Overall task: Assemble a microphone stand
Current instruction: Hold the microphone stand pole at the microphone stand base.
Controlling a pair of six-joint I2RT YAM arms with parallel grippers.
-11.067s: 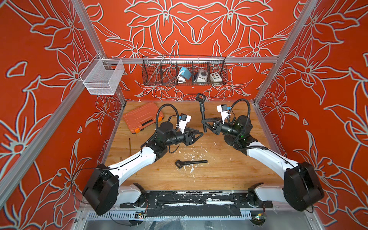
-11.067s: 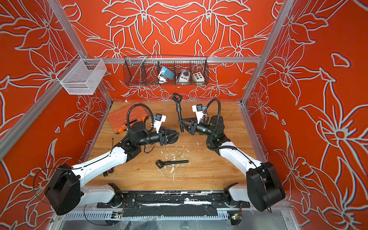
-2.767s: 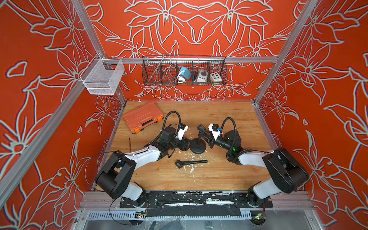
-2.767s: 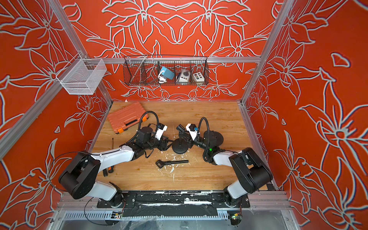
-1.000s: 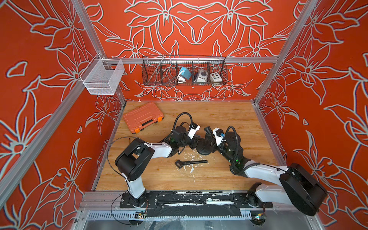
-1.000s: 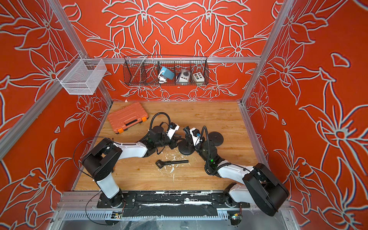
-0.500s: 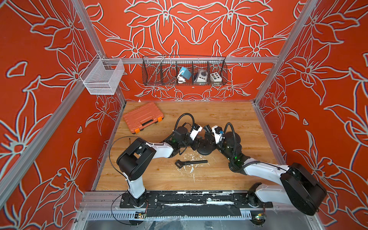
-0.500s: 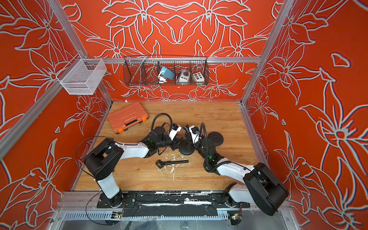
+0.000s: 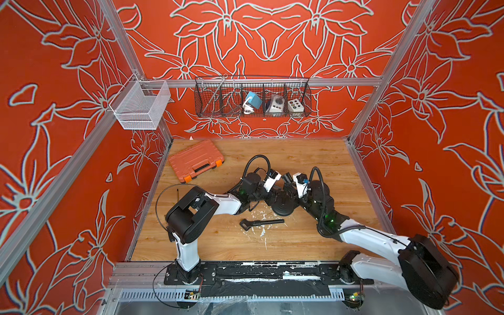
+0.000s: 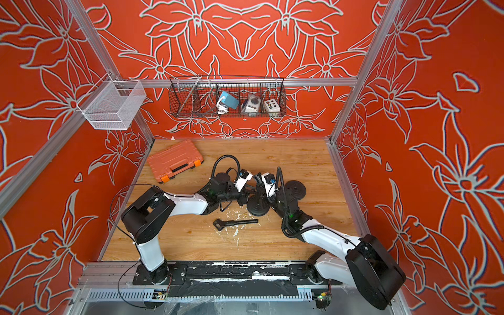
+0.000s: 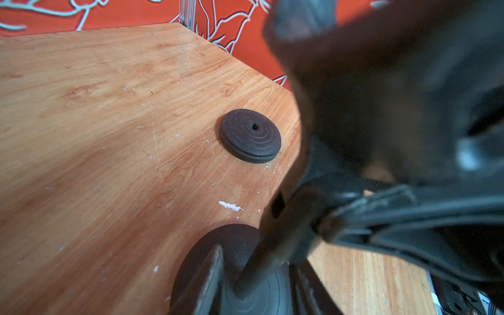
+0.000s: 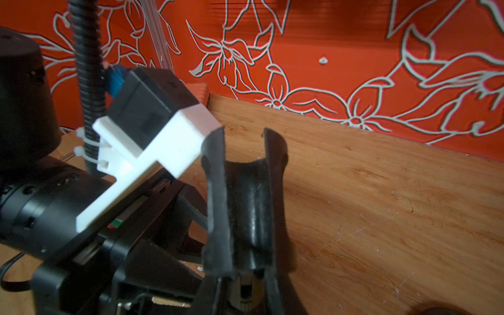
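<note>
A round black base [image 9: 282,206] [image 11: 231,272] rests mid-table. My left gripper [image 9: 274,195] [image 11: 257,261] comes in low from the left, its jaws part open just above it. A black pole [image 11: 272,245] [image 12: 249,207] leans into the base's centre hole. My right gripper [image 9: 290,188] [image 12: 243,136] is shut on its upper part, below the clip end [image 9: 286,177]. A second black disc [image 10: 296,188] [image 11: 251,135] lies flat just beyond. Another black pole with a clip [image 9: 260,223] [image 10: 234,222] lies loose in front of the base.
An orange tool case [image 9: 195,160] lies at the back left. A wire basket [image 9: 252,96] and a white mesh basket [image 9: 140,105] hang on the walls. A thin black rod [image 9: 177,195] lies by the left edge. White flecks dot the wood around the base.
Eleven seconds ago both arms held base and pole raised and apart; now they are low, with the pole in the base. Over the last second both arms have shifted slightly.
</note>
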